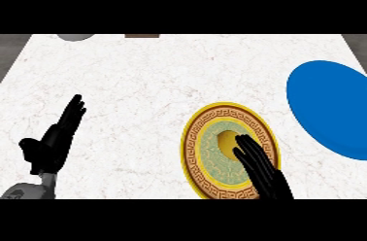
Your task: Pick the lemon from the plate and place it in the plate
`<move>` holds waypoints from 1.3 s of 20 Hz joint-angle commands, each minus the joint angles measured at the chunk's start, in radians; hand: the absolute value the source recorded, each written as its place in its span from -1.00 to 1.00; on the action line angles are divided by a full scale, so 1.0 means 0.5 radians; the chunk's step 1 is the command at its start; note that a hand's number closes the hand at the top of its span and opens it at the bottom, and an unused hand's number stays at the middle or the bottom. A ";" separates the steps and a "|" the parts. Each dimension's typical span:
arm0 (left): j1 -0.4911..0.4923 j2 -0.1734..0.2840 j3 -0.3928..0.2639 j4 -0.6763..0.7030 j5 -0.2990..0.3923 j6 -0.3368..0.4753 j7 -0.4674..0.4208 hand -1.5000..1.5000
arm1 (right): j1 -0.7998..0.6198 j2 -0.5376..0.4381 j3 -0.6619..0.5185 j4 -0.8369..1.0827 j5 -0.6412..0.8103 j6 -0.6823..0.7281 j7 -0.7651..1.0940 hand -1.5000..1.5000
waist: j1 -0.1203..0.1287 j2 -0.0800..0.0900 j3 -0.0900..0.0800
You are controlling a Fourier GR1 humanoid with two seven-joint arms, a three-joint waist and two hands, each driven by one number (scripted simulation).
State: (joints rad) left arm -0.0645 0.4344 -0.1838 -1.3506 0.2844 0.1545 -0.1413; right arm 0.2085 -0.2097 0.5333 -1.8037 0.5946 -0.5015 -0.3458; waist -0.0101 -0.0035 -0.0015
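A yellow lemon (pixel 226 139) lies in the middle of an ornate plate (pixel 197 152) with a yellow rim and a brown patterned band. My right hand (pixel 259 169) reaches over this plate from the lower edge, its straight fingers lying on the lemon's near right side and hiding part of it. A plain blue plate (pixel 329 106) lies at the right edge of the white counter. My left hand (pixel 56 140) rests open at the lower left with fingers up, far from both plates.
A grey round object (pixel 75 36) and a brown object (pixel 141 35) show at the counter's far edge. The marble top stretches wide between the left hand and the ornate plate.
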 commanded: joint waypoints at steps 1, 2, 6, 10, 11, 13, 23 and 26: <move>0.025 -0.028 0.010 0.040 -0.004 -0.040 -0.075 0.00 | 0.084 -0.164 -0.017 -0.169 0.360 0.114 0.411 -1.00 | -0.005 0.001 -0.004; 0.008 -0.079 -0.027 0.047 -0.046 0.014 -0.060 0.00 | 0.066 -0.174 -0.026 -0.181 0.442 0.168 0.509 -1.00 | -0.005 0.003 -0.004; 0.028 -0.007 0.037 -0.036 -0.016 -0.012 -0.021 0.00 | 0.106 -0.285 -0.001 -0.347 0.684 0.510 0.903 -1.00 | 0.010 0.000 -0.003; -0.017 0.019 0.093 0.045 -0.003 -0.125 -0.006 0.00 | 0.072 -0.217 0.057 -0.466 0.759 0.771 1.157 -1.00 | 0.017 0.006 0.001; -0.040 -0.070 0.050 0.094 -0.066 -0.064 -0.038 0.00 | 0.033 -0.176 0.068 -0.527 0.775 0.872 1.274 -1.00 | 0.014 0.007 0.001; 0.045 -0.073 0.068 0.053 -0.078 -0.084 -0.101 0.00 | 0.026 -0.154 0.061 -0.410 0.828 0.870 1.292 -1.00 | 0.022 0.005 0.002; 0.062 -0.101 0.143 0.005 -0.178 -0.179 -0.062 0.00 | -0.181 -0.073 -0.012 -0.328 0.973 1.240 1.540 -1.00 | 0.025 0.006 0.003; -0.029 -0.098 0.220 0.182 -0.166 -0.266 -0.113 0.00 | -0.360 0.108 -0.014 0.077 1.028 1.088 1.483 -1.00 | 0.024 0.009 0.003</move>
State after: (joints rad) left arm -0.0570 0.3739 -0.1116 -1.3195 0.2026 0.0718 -0.1685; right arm 0.0867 -0.2155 0.5218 -1.9100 1.0733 0.0751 0.4042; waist 0.0018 -0.0001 -0.0004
